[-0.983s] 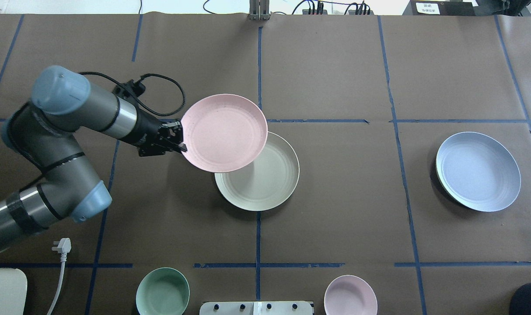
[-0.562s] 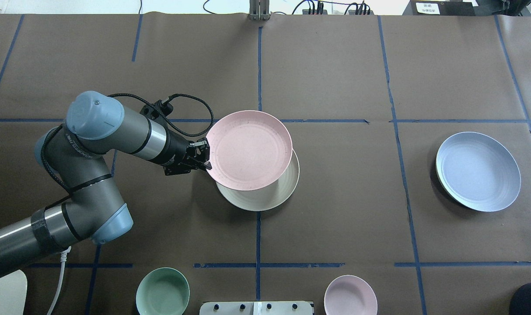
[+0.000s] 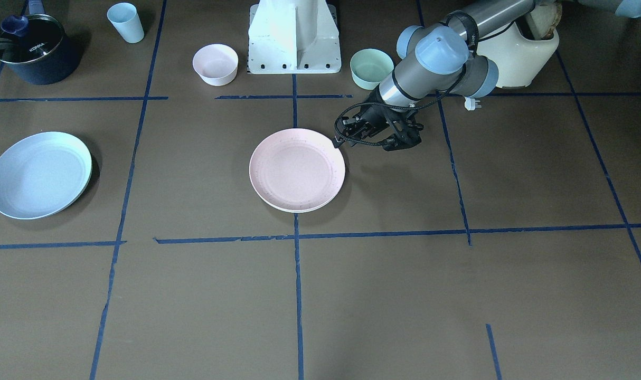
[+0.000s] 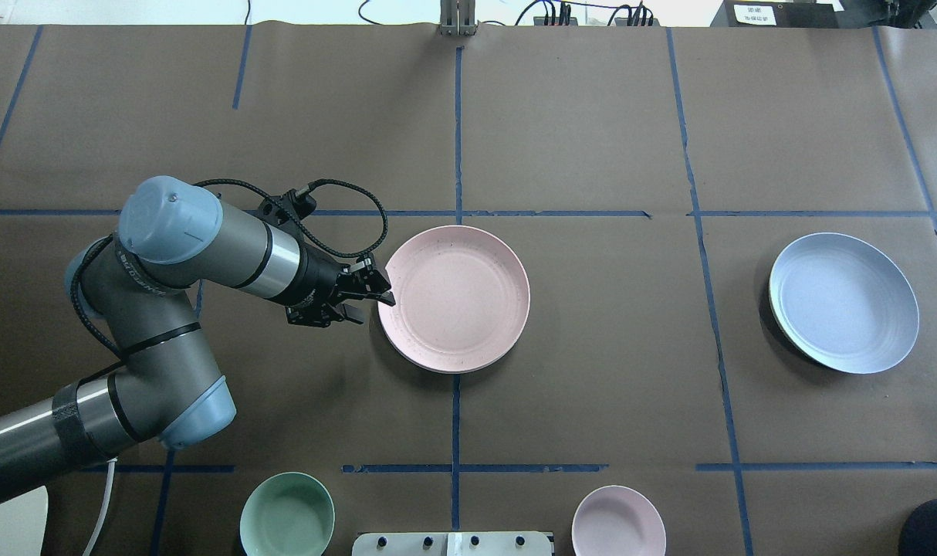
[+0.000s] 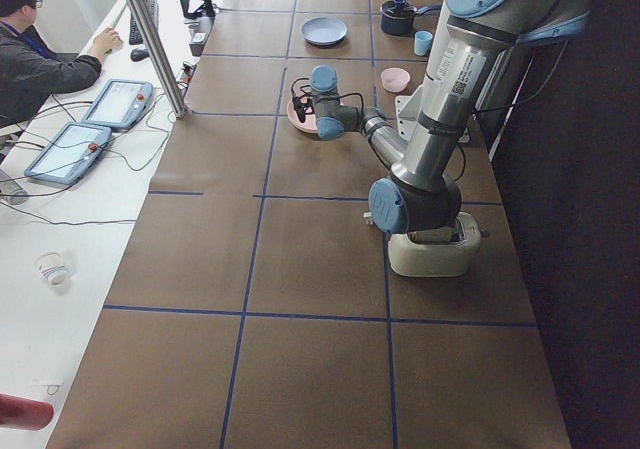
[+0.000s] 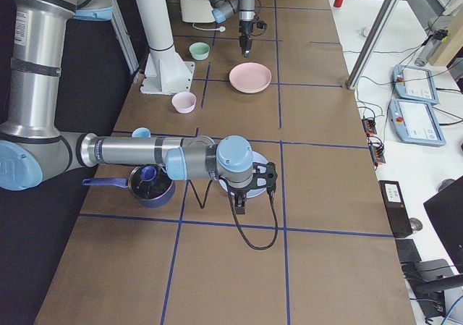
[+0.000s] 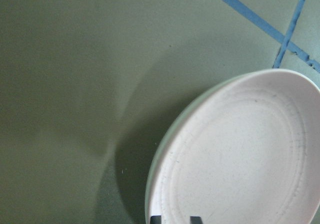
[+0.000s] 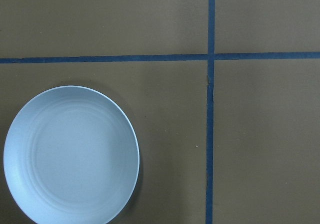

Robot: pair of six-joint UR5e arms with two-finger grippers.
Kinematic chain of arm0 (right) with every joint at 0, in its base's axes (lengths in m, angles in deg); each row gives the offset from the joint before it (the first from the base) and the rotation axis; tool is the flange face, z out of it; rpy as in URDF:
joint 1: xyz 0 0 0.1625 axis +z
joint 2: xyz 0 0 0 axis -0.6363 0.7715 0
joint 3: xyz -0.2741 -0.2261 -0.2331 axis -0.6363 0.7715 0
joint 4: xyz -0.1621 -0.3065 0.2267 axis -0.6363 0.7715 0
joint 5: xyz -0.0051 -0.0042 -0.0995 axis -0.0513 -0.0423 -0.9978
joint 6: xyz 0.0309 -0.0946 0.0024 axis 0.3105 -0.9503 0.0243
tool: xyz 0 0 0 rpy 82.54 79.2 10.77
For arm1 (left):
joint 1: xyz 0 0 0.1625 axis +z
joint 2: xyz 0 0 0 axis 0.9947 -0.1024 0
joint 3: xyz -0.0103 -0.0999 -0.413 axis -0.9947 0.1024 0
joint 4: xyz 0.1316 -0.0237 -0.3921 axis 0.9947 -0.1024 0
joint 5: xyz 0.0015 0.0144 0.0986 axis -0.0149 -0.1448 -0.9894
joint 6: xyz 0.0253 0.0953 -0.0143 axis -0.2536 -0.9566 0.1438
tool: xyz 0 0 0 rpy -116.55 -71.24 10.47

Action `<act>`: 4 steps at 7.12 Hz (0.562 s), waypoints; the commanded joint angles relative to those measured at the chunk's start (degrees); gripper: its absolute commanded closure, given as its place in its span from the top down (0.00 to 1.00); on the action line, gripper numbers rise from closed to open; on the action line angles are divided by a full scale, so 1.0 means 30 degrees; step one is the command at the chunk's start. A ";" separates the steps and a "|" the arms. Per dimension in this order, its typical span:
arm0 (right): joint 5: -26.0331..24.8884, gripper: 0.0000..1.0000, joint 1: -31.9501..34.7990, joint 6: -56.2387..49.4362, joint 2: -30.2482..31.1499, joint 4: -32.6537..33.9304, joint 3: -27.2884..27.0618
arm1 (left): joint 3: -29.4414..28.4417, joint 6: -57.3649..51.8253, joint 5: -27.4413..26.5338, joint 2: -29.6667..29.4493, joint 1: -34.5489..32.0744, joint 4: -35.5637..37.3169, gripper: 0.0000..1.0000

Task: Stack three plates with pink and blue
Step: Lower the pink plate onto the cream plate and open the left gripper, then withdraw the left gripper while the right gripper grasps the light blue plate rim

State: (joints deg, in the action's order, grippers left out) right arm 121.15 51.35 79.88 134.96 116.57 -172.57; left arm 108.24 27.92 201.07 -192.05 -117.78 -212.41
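Pink plate sat square on the cream plate at mid-table, just a sliver of cream showing! Left gripper hovered at its rim, jaws parted, gripping nothing. Blue plate lay well apart, off to the side of the right gripper; those jaws, open and empty.

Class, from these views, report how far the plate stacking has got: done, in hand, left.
Done: the pink plate lies on the cream plate at the centre of the table. In hand: the left gripper is at the pink plate's rim; it grips nothing. Left: the blue plate sits apart on the robot's right, the right gripper off to its side, and must go on the stack.
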 commanded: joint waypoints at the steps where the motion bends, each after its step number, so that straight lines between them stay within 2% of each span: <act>1: 0.0012 1.00 -0.0227 -0.0004 0.0000 -0.0059 -0.0021 | 0.0646 -0.0017 0.0156 0.0629 -0.1019 0.0555 1.00; 2: -0.0337 1.00 -0.1128 0.1099 0.0029 -0.0842 0.0037 | 0.1462 -0.0220 0.0214 0.0865 -0.1373 0.2271 1.00; 3: -0.2225 1.00 -0.2761 0.4416 0.0233 -0.3663 0.0153 | 0.2717 -0.1789 0.0215 0.0955 -0.1667 0.4377 1.00; 4: -0.3202 1.00 -0.4431 0.7611 0.0525 -0.7027 0.1199 | 0.4586 -0.3777 0.0215 0.1275 -0.1873 0.7646 1.00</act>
State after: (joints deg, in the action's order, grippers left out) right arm 115.66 43.72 91.94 135.66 106.10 -171.53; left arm 116.27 22.61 201.68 -189.16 -122.47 -199.45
